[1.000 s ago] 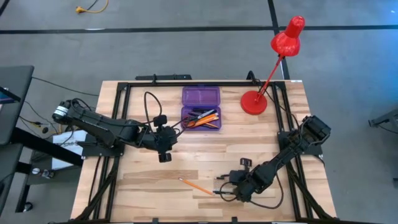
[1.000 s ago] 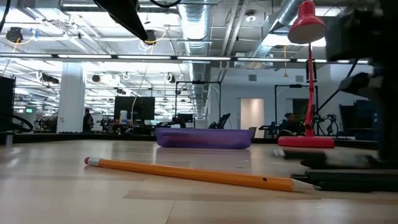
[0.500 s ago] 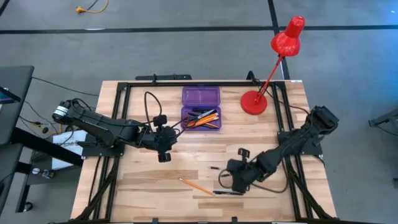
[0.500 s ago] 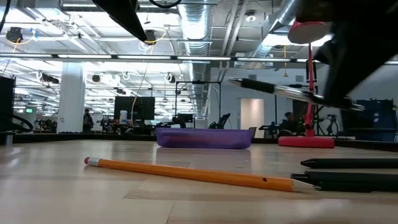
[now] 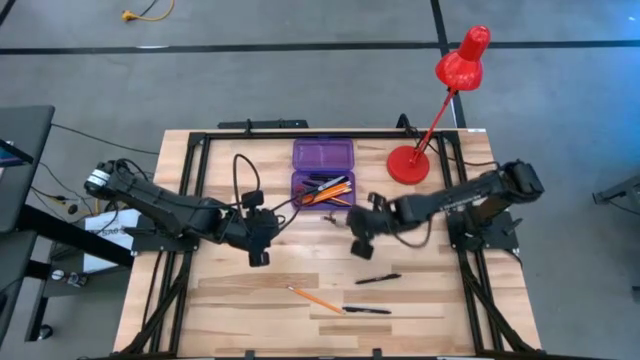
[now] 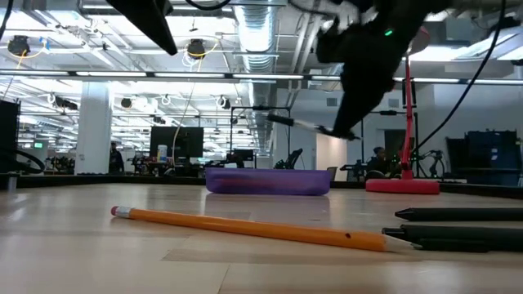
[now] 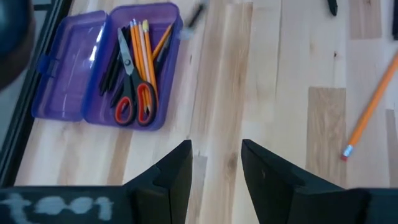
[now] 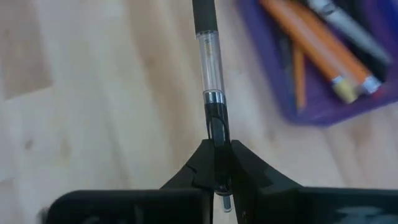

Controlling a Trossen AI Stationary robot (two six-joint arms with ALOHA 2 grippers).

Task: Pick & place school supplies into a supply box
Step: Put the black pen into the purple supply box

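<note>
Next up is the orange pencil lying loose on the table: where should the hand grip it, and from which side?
Grip the orange pencil at mid-shaft, coming straight down from above. It lies flat on the table, so only its sides are reachable. Set the fingers across its diagonal line. A black pen lies near its tip, so stay clear of that end.

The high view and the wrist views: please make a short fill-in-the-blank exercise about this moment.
1. The right gripper is shut on a ____.
2. The scissors lying in the purple pencil case have ____ handles.
3. The left gripper holds ____.
4. The number of pens lying on the table beside the orange pencil is ____.

Missing words: pen; red; nothing; two
</note>
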